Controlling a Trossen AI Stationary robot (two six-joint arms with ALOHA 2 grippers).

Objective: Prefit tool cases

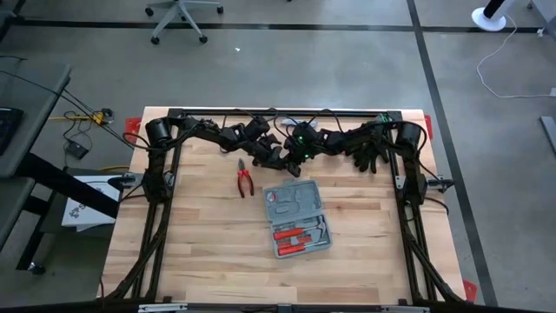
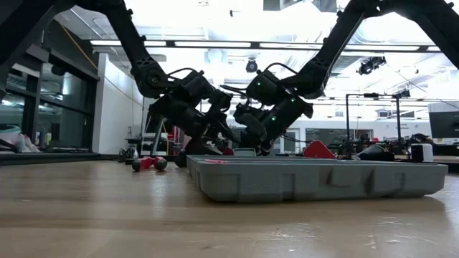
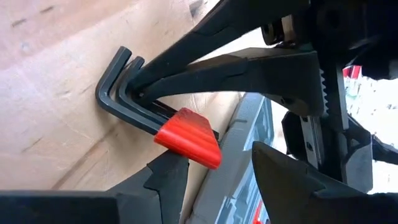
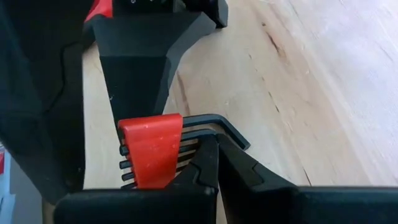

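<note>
Both grippers meet at the far middle of the wooden table (image 1: 208, 261), just beyond the open blue-grey moulded plastic tool case (image 1: 298, 219), which lies flat near the table's centre with red-handled tools in its lower half. Your right gripper (image 4: 208, 155) has its fingers pressed together on a set of black L-shaped hex keys in a red plastic holder (image 4: 151, 157) — it pinches the key shafts beside the holder. Your left gripper (image 3: 214, 180) stands spread around that same red holder, not yet gripping.

If this is a handover, close the left fingers squarely on the holder's flat faces before the right lets go — the thin keys could slip or fan out. Then carry the set low to its moulded slot. Red-handled pliers (image 1: 245, 181) wait just left of the case.
</note>
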